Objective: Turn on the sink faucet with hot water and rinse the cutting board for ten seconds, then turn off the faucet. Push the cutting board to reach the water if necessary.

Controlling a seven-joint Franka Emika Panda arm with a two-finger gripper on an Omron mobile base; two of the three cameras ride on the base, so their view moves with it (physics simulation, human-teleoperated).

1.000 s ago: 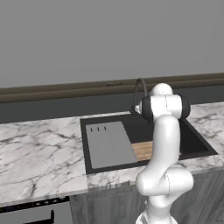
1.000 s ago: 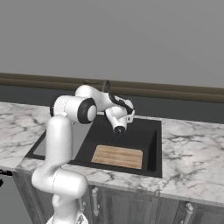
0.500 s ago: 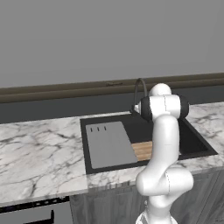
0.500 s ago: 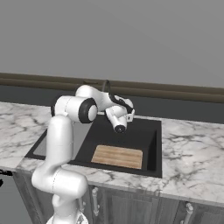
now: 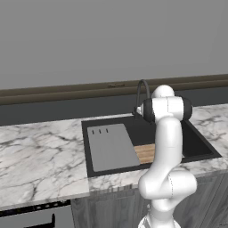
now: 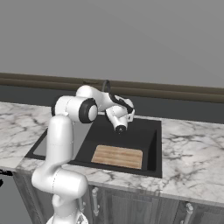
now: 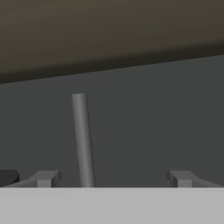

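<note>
The dark gooseneck sink faucet (image 5: 142, 90) rises at the back rim of the black sink (image 6: 151, 141). My gripper (image 7: 113, 179) is open beside the faucet's base, aimed at the back wall. A thin grey faucet rod (image 7: 83, 140) stands upright between the fingertips (image 7: 43, 178), nearer the left one, and touches neither. From the right base view the hand (image 6: 124, 114) hangs over the basin's back edge just right of the faucet (image 6: 107, 88). The light-brown cutting board (image 6: 117, 156) lies flat at the basin's front; the arm partly hides the board (image 5: 144, 153). No water runs.
A large flat grey slab (image 5: 111, 147) with three slots covers the sink's left part. White marble counter (image 5: 40, 151) stretches to both sides (image 6: 192, 153). A dark backsplash strip (image 6: 183, 109) runs behind the sink.
</note>
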